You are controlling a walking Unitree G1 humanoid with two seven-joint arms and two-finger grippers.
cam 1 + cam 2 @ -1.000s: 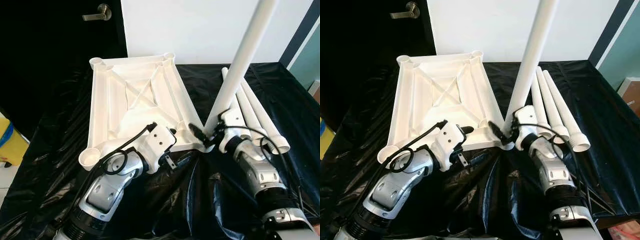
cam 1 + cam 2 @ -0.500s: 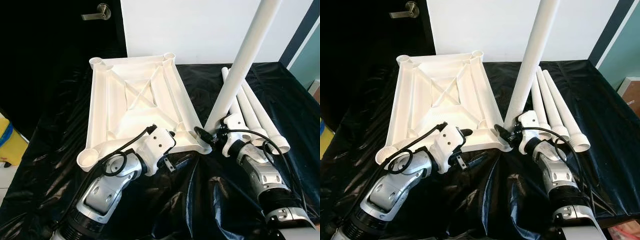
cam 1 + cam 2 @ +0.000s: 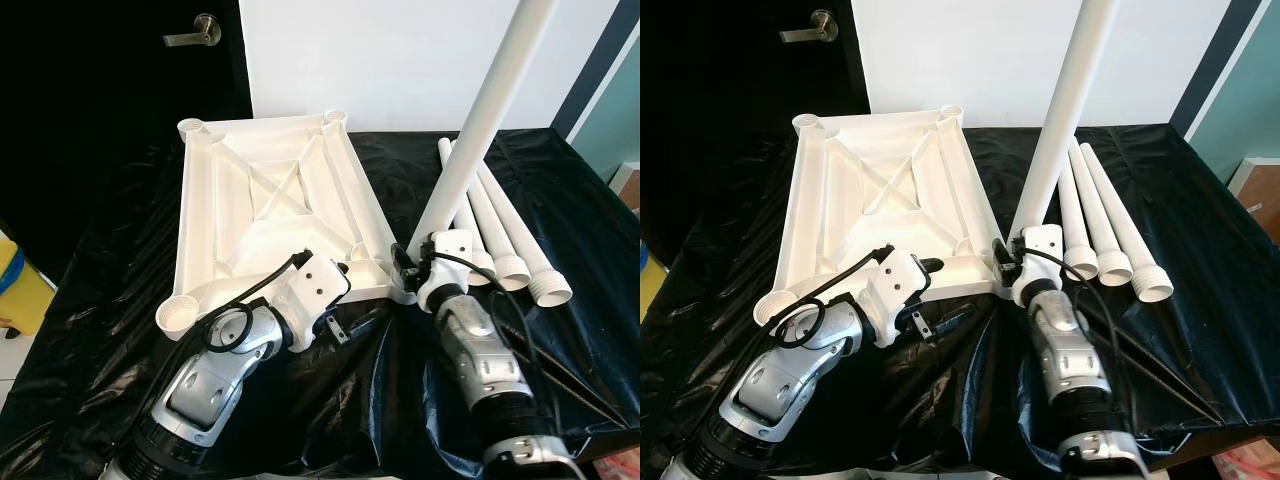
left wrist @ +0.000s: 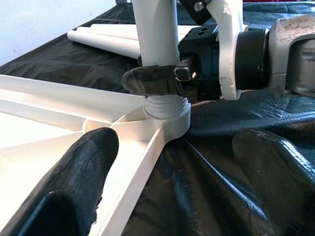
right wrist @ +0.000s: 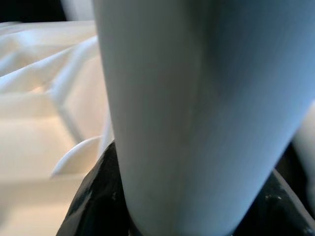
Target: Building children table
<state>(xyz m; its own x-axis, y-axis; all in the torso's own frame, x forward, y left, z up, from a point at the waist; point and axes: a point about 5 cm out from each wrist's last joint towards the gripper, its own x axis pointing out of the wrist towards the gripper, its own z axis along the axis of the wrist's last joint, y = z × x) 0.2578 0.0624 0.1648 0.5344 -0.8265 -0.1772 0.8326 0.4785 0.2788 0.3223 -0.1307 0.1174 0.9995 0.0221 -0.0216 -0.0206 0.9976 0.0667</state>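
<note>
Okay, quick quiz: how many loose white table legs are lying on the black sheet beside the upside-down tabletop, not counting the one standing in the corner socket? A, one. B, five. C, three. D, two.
C: three loose legs lie side by side on the black sheet, while a fourth leg stands in the tabletop corner socket, with the right gripper closed around its base.
</note>
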